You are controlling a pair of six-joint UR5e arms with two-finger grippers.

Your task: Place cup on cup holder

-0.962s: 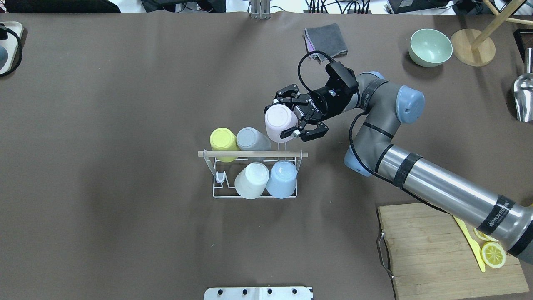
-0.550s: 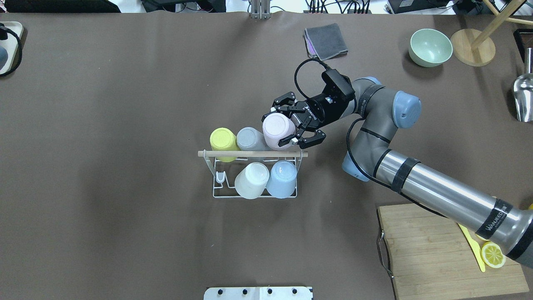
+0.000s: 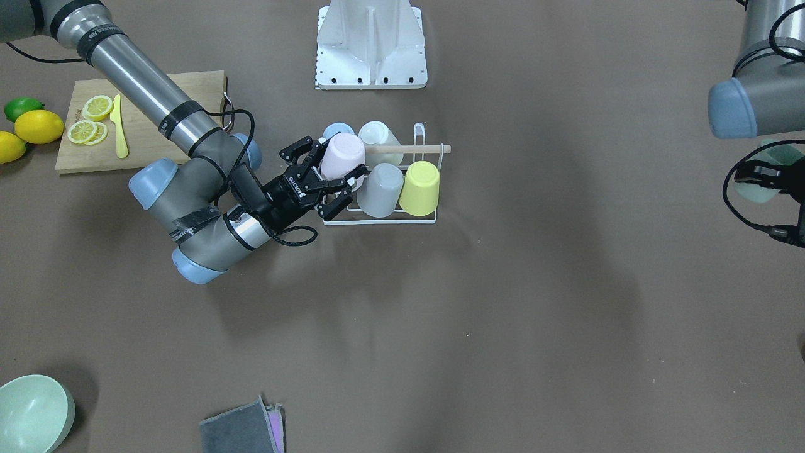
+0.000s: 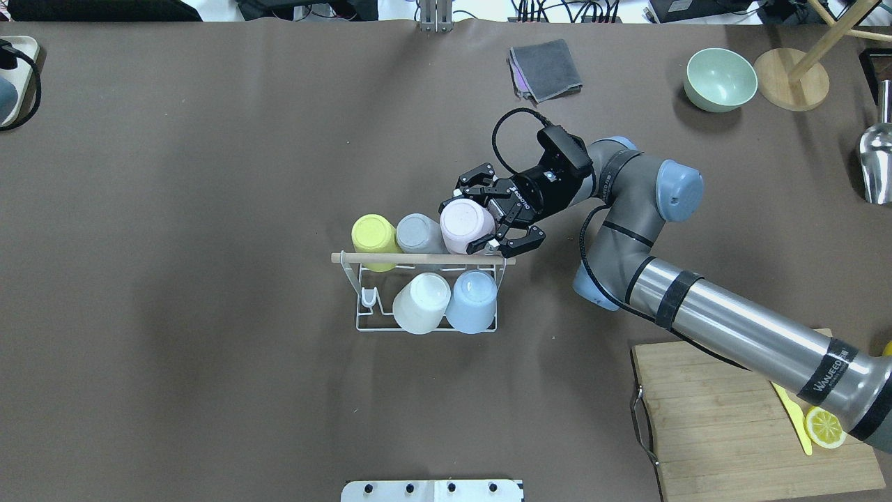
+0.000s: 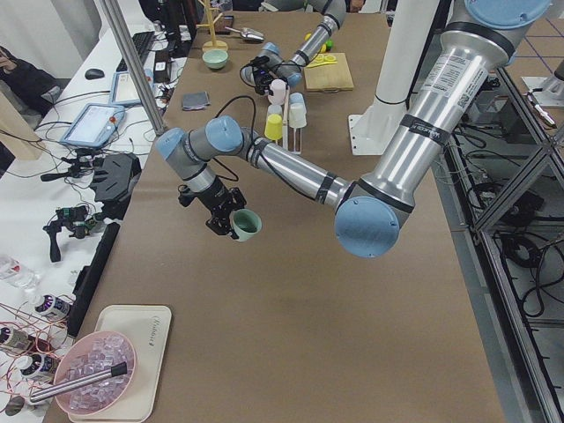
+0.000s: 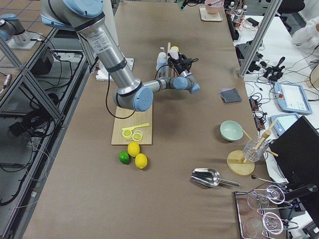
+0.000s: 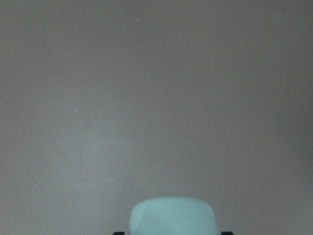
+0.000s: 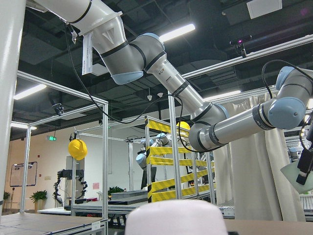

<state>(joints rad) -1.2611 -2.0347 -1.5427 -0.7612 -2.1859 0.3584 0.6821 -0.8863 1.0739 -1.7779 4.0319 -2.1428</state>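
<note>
Matte brown table (image 4: 209,209); wire cup holder (image 4: 418,258); right gripper (image 4: 471,226) clasps pink cup (image 4: 460,220).

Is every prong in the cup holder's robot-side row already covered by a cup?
No, the white cup and the blue cup sit there, but the prong at the row's left end stands bare.

green bowl (image 4: 721,78), folded grey cloth (image 4: 546,67) lie apart; wooden board (image 4: 725,425) bears lemon slice (image 4: 825,426), yellow knife (image 4: 791,408); metal scoop (image 4: 876,160) at edge
</note>
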